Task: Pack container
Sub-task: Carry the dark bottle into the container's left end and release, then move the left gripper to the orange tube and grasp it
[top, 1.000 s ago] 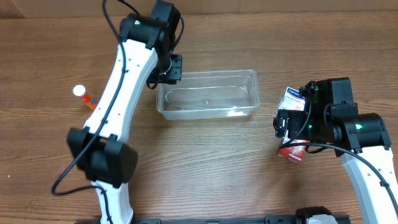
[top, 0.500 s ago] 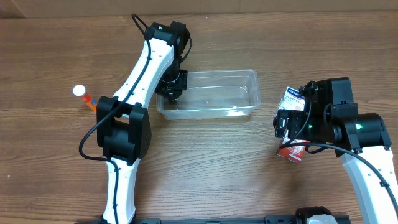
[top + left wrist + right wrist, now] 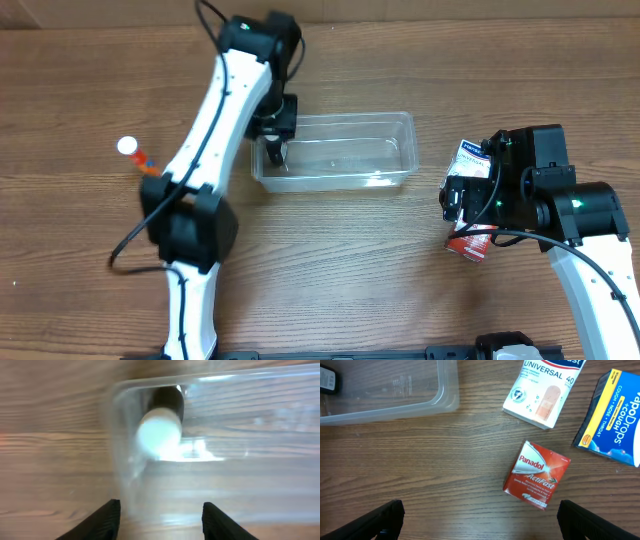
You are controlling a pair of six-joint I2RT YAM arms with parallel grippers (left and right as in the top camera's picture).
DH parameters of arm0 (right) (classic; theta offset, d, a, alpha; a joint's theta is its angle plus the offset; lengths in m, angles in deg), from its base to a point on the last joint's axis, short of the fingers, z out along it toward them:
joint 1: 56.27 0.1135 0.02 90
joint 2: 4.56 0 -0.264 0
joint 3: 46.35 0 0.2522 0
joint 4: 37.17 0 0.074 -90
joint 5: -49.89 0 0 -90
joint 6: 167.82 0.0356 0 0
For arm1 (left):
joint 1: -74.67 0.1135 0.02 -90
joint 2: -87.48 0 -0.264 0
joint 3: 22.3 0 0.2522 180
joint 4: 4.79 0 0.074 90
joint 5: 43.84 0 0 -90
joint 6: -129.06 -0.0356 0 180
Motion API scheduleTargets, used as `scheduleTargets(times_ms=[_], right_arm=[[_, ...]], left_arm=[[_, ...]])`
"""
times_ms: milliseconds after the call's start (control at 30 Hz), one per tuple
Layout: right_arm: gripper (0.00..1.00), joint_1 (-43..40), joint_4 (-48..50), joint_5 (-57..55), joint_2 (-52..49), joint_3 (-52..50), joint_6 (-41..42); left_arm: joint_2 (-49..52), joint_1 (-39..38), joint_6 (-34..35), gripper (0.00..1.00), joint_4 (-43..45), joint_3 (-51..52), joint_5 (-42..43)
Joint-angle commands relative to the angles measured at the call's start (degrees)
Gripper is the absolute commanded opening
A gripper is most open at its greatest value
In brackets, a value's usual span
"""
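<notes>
Two hands, both spread. Overhead, the left hand [image 3: 278,152] hangs over the left end of the clear, shallow rectangular plastic container [image 3: 400,122] on the counter [image 3: 330,270]. From the left wrist, its fingers [image 3: 106,519] stand apart above a dark, white-capped bottle [image 3: 161,427] standing inside; lifting straight up should spare the wall. From the right wrist, the right hand [image 3: 481,521], spread and empty, hovers near a red Panadol box [image 3: 536,475].
</notes>
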State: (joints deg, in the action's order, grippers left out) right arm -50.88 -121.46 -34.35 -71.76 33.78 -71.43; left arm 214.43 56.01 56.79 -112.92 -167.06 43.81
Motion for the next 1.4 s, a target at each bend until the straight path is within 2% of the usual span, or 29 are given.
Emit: scheduleTargets(times_ms=[0,33,67,267,433,700,1000,1167,1333,1367], right_arm=[[1.0,0.11,0.33,0.31,0.09,1.9,0.31],[1.0,0.11,0.33,0.31,0.09,1.9,0.31],[1.0,0.11,0.31,0.31,0.09,1.9,0.31],[1.0,0.11,0.31,0.33,0.09,1.9,0.31],[1.0,0.11,0.33,0.31,0.09,1.9,0.31],[1.0,0.11,0.31,0.33,0.09,1.9,0.31],[1.0,0.11,0.31,0.31,0.09,1.9,0.31],[1.0,0.11,0.35,0.31,0.09,1.9,0.31],[1.0,0.11,0.33,0.31,-0.42,1.9,0.31],[1.0,0.11,0.33,0.31,-0.44,1.9,0.31]], left_arm=[[-12.83,2.29,1.18,0.67,-2.21,-3.52,-5.51],[-15.02,3.76,1.2,0.69,-2.45,-3.52,-6.05],[-17.55,6.49,1.2,0.75,-2.43,-3.48,-6.21],[-20.37,22.97,1.77,0.79,-2.43,-2.6,-4.48],[-18.27,32.22,1.7,0.82,0.57,4.96,-3.74],[-15.96,34.18,1.55,0.91,15.61,26.34,-3.63],[-6.91,34.49,0.9,0.9,19.1,27.71,-3.78],[-6.64,34.49,0.22,0.78,21.05,27.71,-3.91],[-6.64,34.49,0.0,0.49,21.42,27.67,-6.75],[-6.64,34.49,0.0,0.46,21.42,27.67,-6.91]])
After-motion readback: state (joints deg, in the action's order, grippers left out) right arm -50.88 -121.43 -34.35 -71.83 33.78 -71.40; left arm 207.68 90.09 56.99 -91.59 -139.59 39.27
